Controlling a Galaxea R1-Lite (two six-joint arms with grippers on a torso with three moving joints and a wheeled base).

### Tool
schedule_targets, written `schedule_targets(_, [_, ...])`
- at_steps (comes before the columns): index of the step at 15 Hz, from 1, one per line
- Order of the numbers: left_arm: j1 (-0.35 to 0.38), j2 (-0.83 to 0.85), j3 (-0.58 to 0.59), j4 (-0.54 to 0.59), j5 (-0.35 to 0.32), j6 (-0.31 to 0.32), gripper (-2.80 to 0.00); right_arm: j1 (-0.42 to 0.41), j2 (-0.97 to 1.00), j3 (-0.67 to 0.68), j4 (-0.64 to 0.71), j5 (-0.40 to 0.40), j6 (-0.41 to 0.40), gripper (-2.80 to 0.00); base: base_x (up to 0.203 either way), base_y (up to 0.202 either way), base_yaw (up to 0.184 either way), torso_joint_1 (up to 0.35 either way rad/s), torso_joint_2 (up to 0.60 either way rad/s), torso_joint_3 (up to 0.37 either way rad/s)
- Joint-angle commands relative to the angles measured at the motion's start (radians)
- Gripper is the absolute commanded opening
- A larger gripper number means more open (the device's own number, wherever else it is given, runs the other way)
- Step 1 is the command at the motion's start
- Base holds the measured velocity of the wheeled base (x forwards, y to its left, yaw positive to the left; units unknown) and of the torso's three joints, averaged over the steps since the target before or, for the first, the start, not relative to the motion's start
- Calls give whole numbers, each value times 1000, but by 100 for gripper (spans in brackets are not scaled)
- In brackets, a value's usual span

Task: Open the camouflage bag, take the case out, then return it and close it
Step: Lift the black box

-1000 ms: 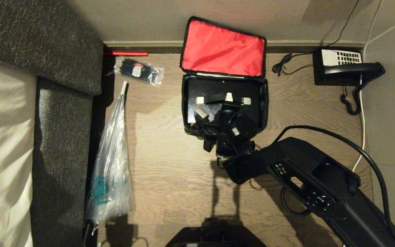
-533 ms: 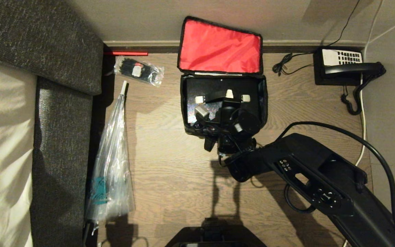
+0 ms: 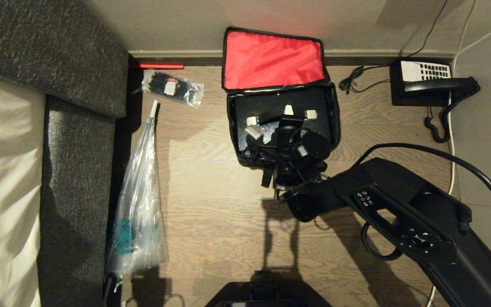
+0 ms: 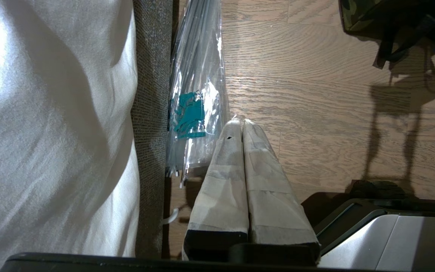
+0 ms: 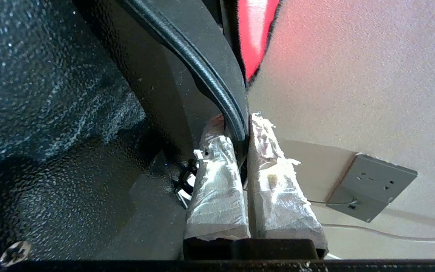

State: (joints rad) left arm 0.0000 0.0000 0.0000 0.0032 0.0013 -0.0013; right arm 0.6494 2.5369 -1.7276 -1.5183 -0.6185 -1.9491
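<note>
The camouflage bag (image 3: pixel 233 128) stands open on the wooden floor by the wall, its red inner lid (image 3: pixel 271 59) leaning back against the wall. The black case (image 3: pixel 254 106) lies inside it. My right gripper (image 3: pixel 288 110) reaches down into the bag and is shut on the case's black curved handle (image 5: pixel 210 75); in the right wrist view the taped fingers (image 5: pixel 217 181) pinch that bar beside the case's textured surface (image 5: pixel 51 94). My left gripper (image 4: pixel 239 122) hangs shut and empty well above the floor, beside the upholstered edge. A camouflage corner of the bag (image 4: pixel 357 15) shows in the left wrist view.
A black desk telephone (image 3: pixel 428 83) with its coiled cord sits at the right wall. A clear packet of black ties (image 3: pixel 172 88), a red rod (image 3: pixel 160 66) and a plastic-wrapped umbrella (image 3: pixel 141 192) lie left of the bag, along the grey upholstered furniture (image 3: pixel 75 170). A wall socket (image 5: pixel 372 189) is behind.
My right gripper has risen a little with the handle in it. The bag has shifted and turned a little, and its red lid stands more upright.
</note>
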Motion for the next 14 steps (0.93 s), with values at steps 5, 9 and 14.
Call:
schedule_targets(5, [0,-2,1,0,0,0,-280,1,-58,36,-12,-4,-11,-280,0,0,0,0,0,0])
schedule_targets(9, [0,-2,1,0,0,0,-280,3,-76,49,-12,-6,-7,-280,0,0,0,0,0,0])
schedule_targets(14, [0,-2,2,0,0,0,-280,10,-92,65,-12,-18,-8,-280,0,0,0,0,0,0])
